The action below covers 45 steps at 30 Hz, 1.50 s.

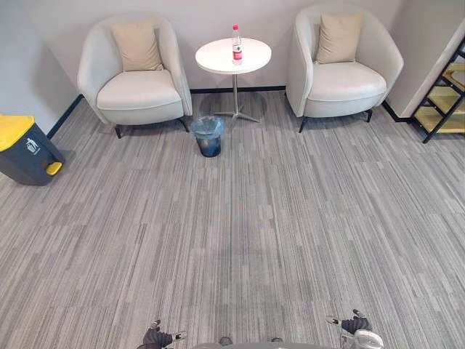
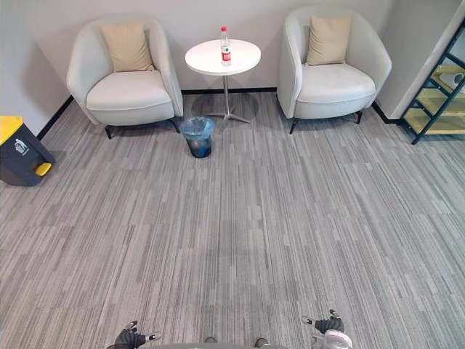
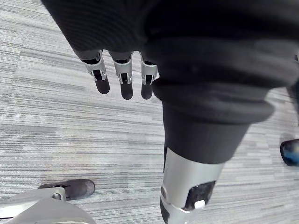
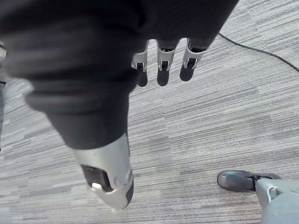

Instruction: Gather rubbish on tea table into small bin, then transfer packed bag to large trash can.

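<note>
A round white tea table (image 1: 218, 59) stands far ahead between two armchairs. On it stands a clear plastic bottle (image 1: 236, 45) with a red label and cap. The small bin (image 1: 208, 136), lined with a blue bag, sits on the carpet just in front of the table's foot. The large trash can (image 1: 23, 149), dark grey with a yellow lid, stands by the left wall. My left hand (image 1: 156, 337) and right hand (image 1: 354, 325) hang low at the near edge, far from the table. In the wrist views, both the left hand (image 3: 122, 77) and the right hand (image 4: 161, 63) have straight fingers and hold nothing.
Two pale armchairs (image 1: 138, 76) (image 1: 341, 69), each with a beige cushion, flank the table. A dark shelf with wooden boards (image 1: 445, 94) stands at the right wall. Grey striped carpet (image 1: 240, 233) stretches from me to the table.
</note>
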Available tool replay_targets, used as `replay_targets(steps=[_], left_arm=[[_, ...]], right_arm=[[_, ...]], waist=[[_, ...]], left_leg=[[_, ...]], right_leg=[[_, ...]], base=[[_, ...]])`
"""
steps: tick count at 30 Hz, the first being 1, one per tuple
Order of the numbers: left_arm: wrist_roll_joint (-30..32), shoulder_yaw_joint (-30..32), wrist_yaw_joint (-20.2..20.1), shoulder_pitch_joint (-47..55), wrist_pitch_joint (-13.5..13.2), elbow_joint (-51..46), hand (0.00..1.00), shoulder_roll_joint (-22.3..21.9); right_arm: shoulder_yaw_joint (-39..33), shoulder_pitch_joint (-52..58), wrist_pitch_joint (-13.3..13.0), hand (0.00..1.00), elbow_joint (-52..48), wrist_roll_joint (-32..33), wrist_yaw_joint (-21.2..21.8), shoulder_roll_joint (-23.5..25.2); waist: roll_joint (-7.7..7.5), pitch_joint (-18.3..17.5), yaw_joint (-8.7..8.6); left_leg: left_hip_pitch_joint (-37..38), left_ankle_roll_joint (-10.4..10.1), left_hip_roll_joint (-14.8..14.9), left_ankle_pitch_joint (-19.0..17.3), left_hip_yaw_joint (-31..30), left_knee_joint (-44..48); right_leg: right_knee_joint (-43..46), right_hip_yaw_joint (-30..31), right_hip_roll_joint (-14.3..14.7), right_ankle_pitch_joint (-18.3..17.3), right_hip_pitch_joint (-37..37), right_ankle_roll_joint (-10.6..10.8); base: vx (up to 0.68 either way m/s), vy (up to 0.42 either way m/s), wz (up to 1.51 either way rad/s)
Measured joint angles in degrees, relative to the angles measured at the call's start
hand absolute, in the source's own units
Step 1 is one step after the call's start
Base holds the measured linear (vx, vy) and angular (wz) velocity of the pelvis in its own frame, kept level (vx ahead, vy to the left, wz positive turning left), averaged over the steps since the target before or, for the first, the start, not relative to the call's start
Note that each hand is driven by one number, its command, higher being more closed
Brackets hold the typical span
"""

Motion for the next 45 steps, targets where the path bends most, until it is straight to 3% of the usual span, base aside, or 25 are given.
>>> replay_targets(steps=[11, 14, 17, 19, 20, 22, 23, 25, 28, 29, 31, 32, 33, 34, 35, 36, 37, 38, 39, 41, 43, 45], left_arm=[[0.0, -0.7, -0.1, 0.2, 0.5, 0.4, 0.0, -0.1], [0.0, -0.8, -0.1, -0.4, 0.5, 0.4, 0.0, -0.1], [-0.2, -0.8, -0.1, -0.6, 0.5, 0.4, 0.0, -0.1], [-1.1, -1.4, -0.1, -0.9, 0.4, 0.2, 0.0, -0.1], [-1.5, -2.0, -0.1, -0.9, 0.5, 0.2, 0.0, -0.1], [-1.6, -2.0, 0.0, -0.9, 0.5, 0.0, 0.0, 0.1], [-1.6, -1.9, 0.0, -0.9, 0.5, -0.3, 0.0, 0.2], [-1.7, -1.8, 0.0, -0.8, 0.5, -0.3, 0.0, -0.2], [-1.7, -1.9, 0.0, -2.0, 0.5, -0.3, 0.0, -0.2], [-1.9, -2.0, 0.0, -3.0, 0.5, -0.3, 0.0, -0.1], [-2.0, -2.4, -0.1, -3.7, 0.4, -0.3, 0.0, 0.4], [-2.0, -2.3, 0.0, -4.3, 0.5, -0.1, 0.0, 0.1], [-2.0, -2.4, -0.1, -4.3, 0.3, -0.1, 0.0, -0.3], [-2.0, -2.2, -0.1, -4.5, 0.3, -0.1, 0.0, -0.7], [-2.0, -2.1, -0.1, -4.7, 0.3, -0.1, 0.0, -0.9], [-2.0, -1.4, -0.1, -4.9, 0.3, -0.3, 0.0, -1.7], [-2.0, -0.1, -0.1, -5.0, 0.4, -0.6, 0.0, -2.5], [-2.0, 0.2, -0.2, -4.9, 0.4, -0.8, 0.0, -2.7], [-2.2, 1.0, -0.3, -4.8, 0.4, -1.9, 0.0, -3.5], [-2.5, 1.7, -0.4, -5.3, 0.4, -4.1, 0.0, -3.7], [-2.6, 1.6, -0.7, -5.3, 0.2, -6.3, 0.0, -4.1], [-2.9, 1.7, -0.8, -5.4, -0.1, -7.2, 0.0, -4.6]], right_arm=[[0.0, 0.1, 0.3, 0.0, 0.0, 0.2, 0.0, 0.2], [-0.1, 0.0, 0.4, 0.0, -0.1, 0.2, 0.0, 0.3], [-0.3, -0.8, 0.6, 0.0, -0.2, 0.2, 0.0, 0.3], [-0.4, -0.4, 0.8, 0.0, -0.2, 0.2, 0.0, 0.4], [-1.0, 0.0, 0.9, 0.0, -0.3, 0.2, 0.0, 0.8], [-1.1, 0.6, 1.0, 0.0, -1.1, 0.2, 0.0, 1.8], [-1.1, 1.2, 1.1, 0.0, -1.9, 0.2, 0.0, 2.9], [-0.5, 1.2, 1.1, 0.0, -2.0, 0.3, 0.0, 3.4], [0.1, 0.7, 1.1, 0.0, -2.4, 0.7, 0.0, 2.9], [0.3, 0.2, 1.1, 0.0, -2.4, 0.8, 0.0, 2.8], [0.4, 0.4, 1.1, 0.0, -2.3, 0.8, 0.0, 2.8], [0.3, 0.8, 1.1, 0.0, -2.1, 0.8, 0.0, 2.2], [0.3, 0.4, 1.1, 0.0, -2.0, 0.9, -0.1, 1.9], [0.2, -0.6, 0.6, 0.0, -2.5, 1.2, -0.1, 2.0], [0.2, -0.7, 0.5, 0.0, -2.5, 1.4, 0.0, 2.1], [0.2, -0.7, 0.3, 0.0, -2.7, 2.0, -0.1, 2.2], [0.6, -0.5, 0.3, 0.0, -3.4, 2.5, -0.1, 2.8], [0.7, -0.4, 0.3, 0.0, -3.8, 2.6, -0.1, 3.2], [1.5, -0.2, 0.1, 0.0, -5.3, 3.2, -0.4, 3.8], [2.6, -0.3, -0.2, 0.0, -6.8, 3.7, -1.0, 4.4], [2.7, -1.1, -0.2, 0.0, -7.7, 4.4, -1.3, 4.8], [2.4, -1.5, -0.1, 0.0, -8.6, 4.7, -1.5, 4.7]], waist=[[-0.15, 0.1, 0.04], [-0.23, 0.3, 0.26], [-0.1, 1.8, 0.16], [-0.15, 2.3, 0.13], [0.19, 2.7, 0.31], [-0.04, 3.2, 0.34], [-0.6, 4.1, 0.21], [-0.31, 4.5, 0.09], [-0.08, 5.2, -0.12], [0.37, 5.5, -0.36], [-0.64, 5.3, -1.21], [-1.1, 5.2, -1.79], [-0.14, 5.2, -1.62], [0.58, 5.1, -1.76], [0.92, 5.1, -1.61], [1.68, 5.1, -1.54], [1.83, 5.2, -1.51], [1.91, 5.3, -1.45], [1.94, 5.6, -1.25], [1.19, 5.9, 0.09], [0.56, 6.2, 0.71], [1.1, 6.1, 1.95]], left_leg=[[-1.2, 0.1, 0.3, -0.1, 1.8, -0.2], [-4.1, 0.7, 0.6, -2.1, 3.4, 2.9], [-6.3, 1.5, 0.7, -6.5, 5.3, 9.3], [-6.7, 2.2, 0.3, -9.0, 5.8, 12.2], [-6.4, 2.7, 0.2, -10.3, 6.5, 13.3], [-5.3, 3.3, -0.2, -11.2, 6.9, 13.7], [-3.3, 4.0, -1.2, -11.9, 6.7, 13.5], [-1.2, 3.9, -1.2, -13.4, 6.6, 13.6], [0.7, 3.4, 0.3, -14.1, 5.5, 12.1], [1.4, 2.9, 1.8, -14.3, 4.5, 11.2], [2.9, 1.0, 2.1, -14.8, 2.4, 9.7], [4.6, -0.8, 3.0, -15.9, 0.6, 9.6], [4.6, -1.2, 4.0, -15.7, 0.5, 10.1], [2.3, -3.6, 5.5, -14.4, 0.0, 15.8], [1.0, -4.2, 6.0, -14.0, 0.0, 19.3], [-2.7, -5.8, 7.5, -12.2, -0.2, 29.2], [-8.0, -5.7, 9.5, -7.9, -0.4, 42.2], [-9.4, -5.8, 10.2, -7.9, -0.4, 45.2], [-14.0, -5.6, 12.7, -8.3, 0.8, 56.4], [-18.9, -4.3, 14.5, -9.2, 3.0, 63.8], [-24.2, -3.0, 14.6, -10.0, 5.0, 63.1], [-28.4, -1.8, 13.8, -10.8, 8.3, 51.7]], right_leg=[[0.1, 1.8, 0.4, 0.1, -2.4, -0.2], [1.8, 3.4, 0.4, -0.3, -5.2, 0.1], [10.5, 5.1, -0.3, -4.8, -9.0, 0.9], [17.9, 5.0, -1.4, -8.3, -11.6, 3.1], [26.0, 4.3, -2.4, -9.3, -14.7, 4.3], [36.3, 3.0, -3.9, -9.3, -19.1, 4.4], [44.4, 1.1, -6.2, -10.2, -22.4, 4.6], [48.2, -2.2, -8.2, -12.1, -25.4, 4.7], [42.4, -5.8, -7.9, -12.0, -28.7, 4.2], [36.5, -6.9, -6.4, -11.2, -29.7, 3.6], [26.6, -6.6, -5.4, -5.5, -29.3, 1.5], [27.6, -6.9, -5.3, -1.9, -28.5, -3.1], [28.4, -8.0, -5.0, -2.5, -28.4, -3.2], [27.5, -8.8, -3.8, -4.8, -26.9, -4.6], [26.6, -9.0, -3.2, -5.2, -25.7, -5.0], [23.8, -9.9, -2.0, -5.6, -22.5, -5.5], [21.0, -10.5, -1.1, -6.0, -18.6, -5.9], [20.5, -10.6, -0.8, -6.1, -17.6, -6.1], [18.0, -10.7, 0.4, -6.4, -13.4, -6.5], [15.3, -10.1, 0.8, -6.9, -8.7, -6.7], [12.6, -9.3, 0.8, -7.8, -5.6, -6.8], [10.6, -8.0, 0.3, -8.5, -3.1, -6.0]], base=[[-0.04, -0.02, -0.09], [0.02, 0.0, -0.27], [0.05, 0.03, -0.32], [0.04, 0.075, -0.18], [0.03, 0.101, -0.18], [0.12, 0.109, -0.08], [0.19, 0.073, 0.01], [0.2, 0.038, 0.02], [0.31, -0.049, 0.17], [0.42, -0.149, 0.45], [0.42, -0.183, 0.61], [0.38, -0.19, 0.44], [0.54, -0.3, 0.33], [0.42, -0.249, 0.04], [0.53, -0.307, 0.13], [0.54, -0.275, 0.2], [0.46, -0.223, 0.21], [0.41, -0.183, 0.12], [0.22, -0.088, -0.03], [0.33, -0.127, -0.15], [0.28, -0.061, -0.17], [0.28, 0.068, -0.24]])
